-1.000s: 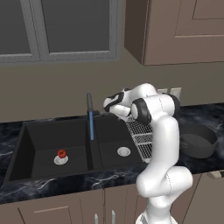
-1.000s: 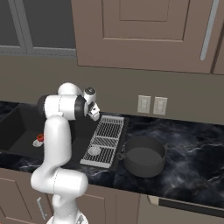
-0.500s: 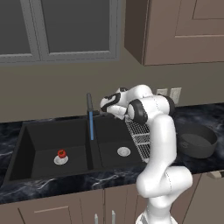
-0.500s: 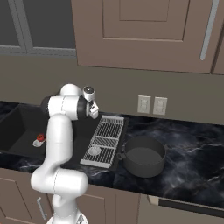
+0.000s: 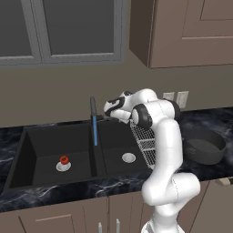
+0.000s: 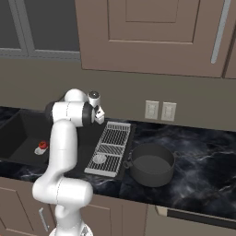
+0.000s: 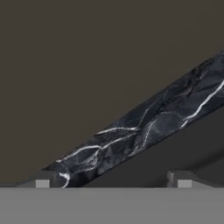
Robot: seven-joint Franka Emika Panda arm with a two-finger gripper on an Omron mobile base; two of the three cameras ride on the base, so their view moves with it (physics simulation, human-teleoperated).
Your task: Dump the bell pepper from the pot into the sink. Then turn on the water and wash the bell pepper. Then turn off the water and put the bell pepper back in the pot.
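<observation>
The bench (image 5: 54, 191) of black marble with white veins ran under brown cabinets, and the strip of it along the wall also showed slanted in the hand view. Set in it was the black double sink (image 5: 27, 141), a silver drain in each basin. The white arm (image 5: 166, 150) rose in front of the right basin and bent back toward the wall, near the tall faucet (image 5: 93, 119) at the divider, from which a blue stream of water fell. A wire rack (image 6: 110, 146) lay over the right side of the right basin, the pot standing dark and empty well right of the sink. The gripper (image 7: 113, 180) pointed at the wall, its two tips spread wide with nothing between them. The pepper (image 5: 64, 160) sat on the left basin's drain, apart from the stream.
</observation>
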